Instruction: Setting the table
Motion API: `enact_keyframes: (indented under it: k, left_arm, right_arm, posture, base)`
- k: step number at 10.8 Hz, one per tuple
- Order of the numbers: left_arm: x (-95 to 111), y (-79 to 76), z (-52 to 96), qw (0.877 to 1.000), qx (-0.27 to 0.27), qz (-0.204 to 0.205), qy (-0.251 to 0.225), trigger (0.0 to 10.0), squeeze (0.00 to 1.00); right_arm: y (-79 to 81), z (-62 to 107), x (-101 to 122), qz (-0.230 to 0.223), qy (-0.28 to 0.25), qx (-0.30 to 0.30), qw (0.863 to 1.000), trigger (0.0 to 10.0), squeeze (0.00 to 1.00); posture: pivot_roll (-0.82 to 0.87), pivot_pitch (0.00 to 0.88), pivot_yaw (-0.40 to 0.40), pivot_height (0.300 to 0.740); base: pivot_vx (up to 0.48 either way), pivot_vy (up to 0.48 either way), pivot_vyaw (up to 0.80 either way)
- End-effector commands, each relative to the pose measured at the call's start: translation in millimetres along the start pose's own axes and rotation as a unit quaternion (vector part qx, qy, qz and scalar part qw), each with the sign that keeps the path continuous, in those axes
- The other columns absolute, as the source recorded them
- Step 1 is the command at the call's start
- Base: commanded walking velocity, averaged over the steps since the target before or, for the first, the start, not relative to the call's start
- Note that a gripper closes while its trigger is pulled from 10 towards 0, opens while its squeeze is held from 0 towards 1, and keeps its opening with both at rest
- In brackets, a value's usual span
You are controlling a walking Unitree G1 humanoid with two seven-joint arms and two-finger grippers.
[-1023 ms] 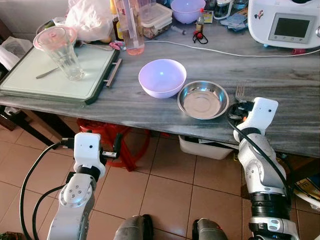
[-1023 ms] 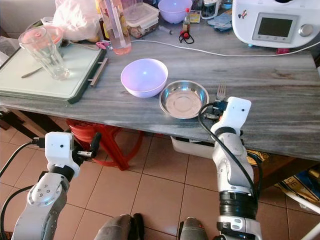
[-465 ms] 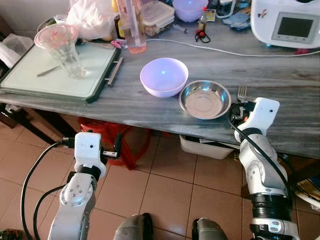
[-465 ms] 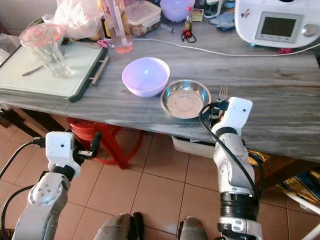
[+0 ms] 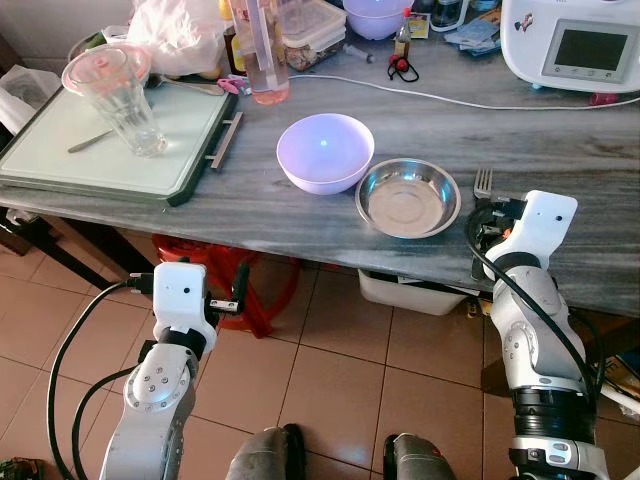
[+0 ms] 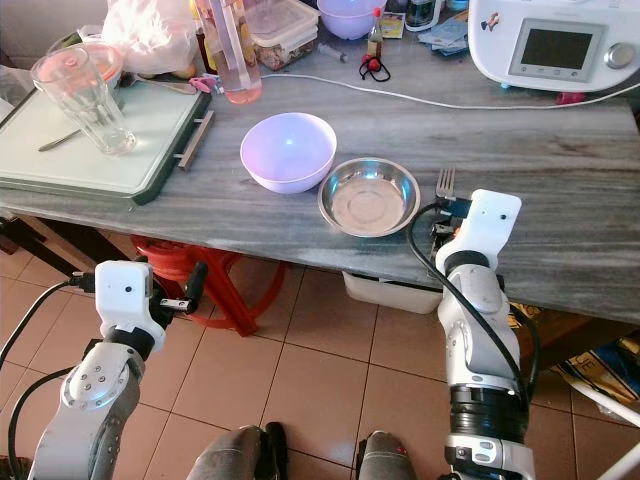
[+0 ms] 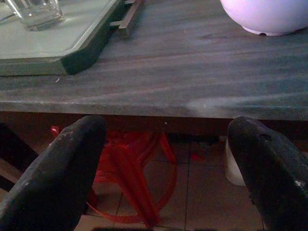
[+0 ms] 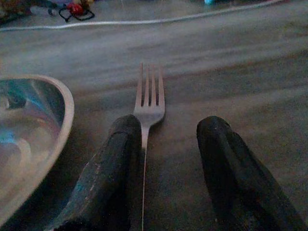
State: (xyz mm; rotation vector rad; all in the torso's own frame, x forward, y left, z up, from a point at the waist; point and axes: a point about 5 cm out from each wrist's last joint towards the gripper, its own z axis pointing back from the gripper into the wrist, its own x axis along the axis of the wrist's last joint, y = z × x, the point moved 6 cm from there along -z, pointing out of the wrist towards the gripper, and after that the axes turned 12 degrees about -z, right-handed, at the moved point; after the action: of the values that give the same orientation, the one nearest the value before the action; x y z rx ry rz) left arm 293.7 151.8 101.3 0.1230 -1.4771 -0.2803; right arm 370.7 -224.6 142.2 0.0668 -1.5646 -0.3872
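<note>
— Since the fork (image 8: 148,103) lies flat on the table (image 5: 600,170) just beside the steel bowl (image 5: 408,198), what should the right gripper (image 8: 163,168) do?
— Its fingers stand spread, astride the handle; I'd keep the fork straight and withdraw without nudging it.

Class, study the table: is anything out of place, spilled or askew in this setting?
Nothing is spilled. One oddity: a white cable trails across the table behind the purple bowl and steel bowl. The fork lies straight, right gripper open over it.
</note>
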Motion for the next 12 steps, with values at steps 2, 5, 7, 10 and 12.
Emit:
enact_keyframes:
  k: [2, 5, 7, 10, 12]
  left_arm:
    - [-2.2, 1.9, 0.4, 1.0, 0.003, 0.0, 0.001, 10.0, 0.0]
    - [-2.3, 9.7, 0.3, 1.0, 0.023, 0.018, -0.002, 10.0, 0.0]
    - [-0.9, 5.4, -9.3, 0.999, 0.023, 0.022, -0.01, 10.0, 0.0]
    - [-0.2, -2.0, -20.0, 0.999, 0.016, 0.03, -0.019, 10.0, 0.0]
    - [-12.8, -3.8, -20.8, 0.999, 0.013, 0.032, -0.002, 10.0, 0.0]
  right_arm:
    - [6.4, 0.3, 19.0, 0.006, -0.034, 0.014, 0.999, 10.0, 0.0]
    - [18.9, 19.1, 20.5, 0.053, -0.064, 0.053, 0.995, 10.0, 0.0]
    - [21.3, 27.3, 12.0, 0.058, -0.06, 0.055, 0.995, 10.0, 0.93]
    - [17.6, 28.7, 7.2, 0.056, -0.07, 0.039, 0.995, 10.0, 0.0]
    - [18.3, 31.7, -10.4, 0.052, -0.047, 0.038, 0.997, 10.0, 0.0]
  posture:
    - [0.02, 0.155, 0.11, 0.74]
    - [0.01, 0.097, 0.106, 0.74]
    - [0.0, 0.056, 0.095, 0.74]
    - [-0.02, 0.0, 0.107, 0.74]
    - [-0.03, 0.0, 0.112, 0.74]
  base:
    - [0.0, 0.0, 0.0]
    - [0.0, 0.0, 0.0]
    - [0.0, 0.0, 0.0]
    - [0.0, 0.0, 0.0]
    - [-0.27, 0.0, -0.23]
